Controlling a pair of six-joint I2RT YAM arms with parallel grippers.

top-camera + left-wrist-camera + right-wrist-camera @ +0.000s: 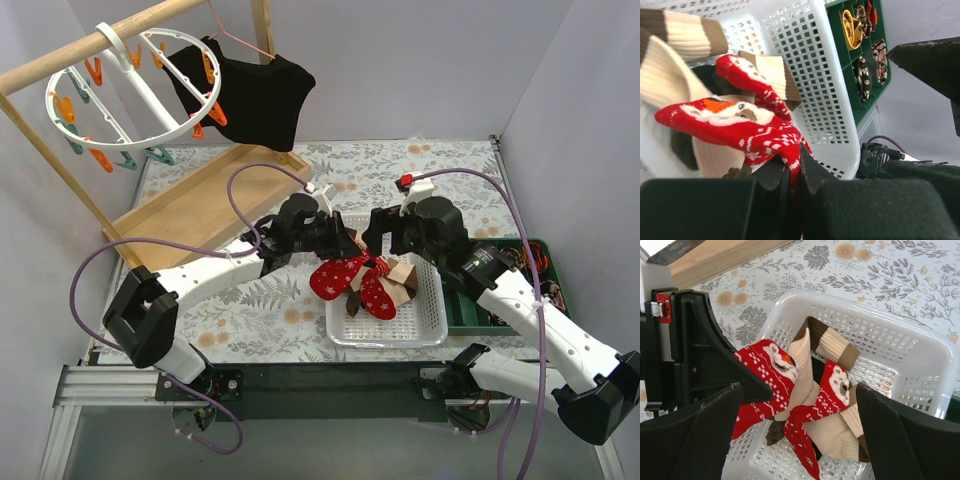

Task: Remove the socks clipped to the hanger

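The white ring hanger (pixel 135 95) with orange and teal clips hangs on the rack at the top left, and I see no sock on it. Red, tan and brown socks lie heaped in the white basket (pixel 385 340). My left gripper (pixel 795 160) is shut on the edge of a red patterned sock (pixel 740 127) that hangs over the basket's left side (pixel 335 277). A second red sock (pixel 835 385) lies on tan socks (pixel 840 430). My right gripper (pixel 799 387) hovers open above the heap, its fingers either side of it and nothing between them.
A black T-shirt (pixel 260 95) on a pink wire hanger hangs from the wooden rack (pixel 100 40). A wooden tray (pixel 200 205) lies at the left rear. A green parts tray (pixel 860 60) sits just right of the basket. The two grippers are close together.
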